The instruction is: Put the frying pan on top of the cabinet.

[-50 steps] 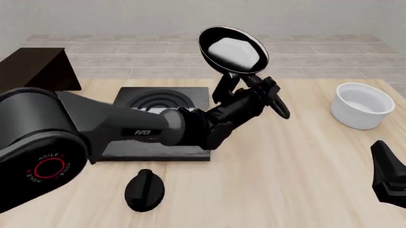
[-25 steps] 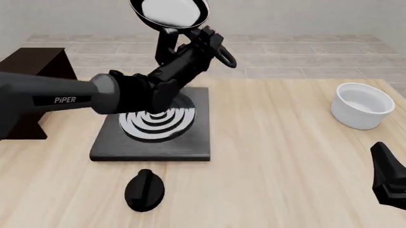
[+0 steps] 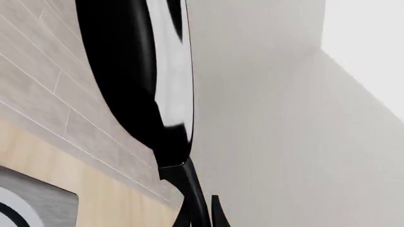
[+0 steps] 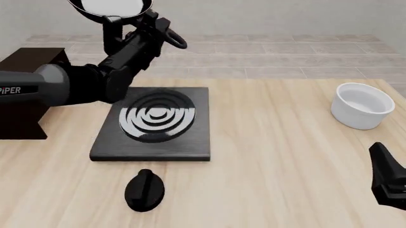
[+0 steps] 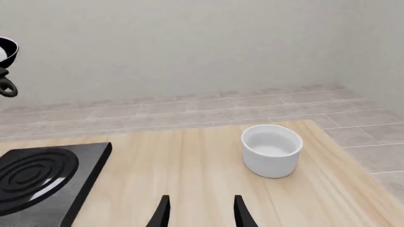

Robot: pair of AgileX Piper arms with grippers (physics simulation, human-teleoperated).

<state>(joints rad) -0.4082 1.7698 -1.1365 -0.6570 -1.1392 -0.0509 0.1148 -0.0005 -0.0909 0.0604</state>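
A pale wooden table [image 4: 285,142] fills the front view, with grey floor tiles and a plain light wall beyond it. The left arm reaches up from the left edge, and its left gripper [image 4: 130,35] is clamped on the handle of the frying pan [image 4: 111,7], holding the pan high in the air near the top edge, its shiny inside facing the camera. The handle's loop end sticks out past the gripper to the right. The cabinet [image 4: 28,90], dark and boxy, stands at the table's left edge, below and left of the pan. A black stove plate [image 4: 155,123] with silver rings lies in the middle-left, a black oval knob [image 4: 144,190] lies in front of it, and a white bowl [image 4: 362,105] sits at the right. The right gripper [image 4: 388,183] shows only as a dark shape at the lower right corner.

In the left wrist view, the pan [image 3: 136,75] appears edge-on and very close against the wall, its thin handle running back toward the camera. The fingers themselves are mostly out of frame.

In the right wrist view, the right gripper [image 5: 198,213] has its two fingertips spread apart with nothing between them, above bare table. The bowl [image 5: 271,150] stands ahead, the stove plate [image 5: 44,172] to one side, and a sliver of the pan [image 5: 6,52] shows at the frame's edge.
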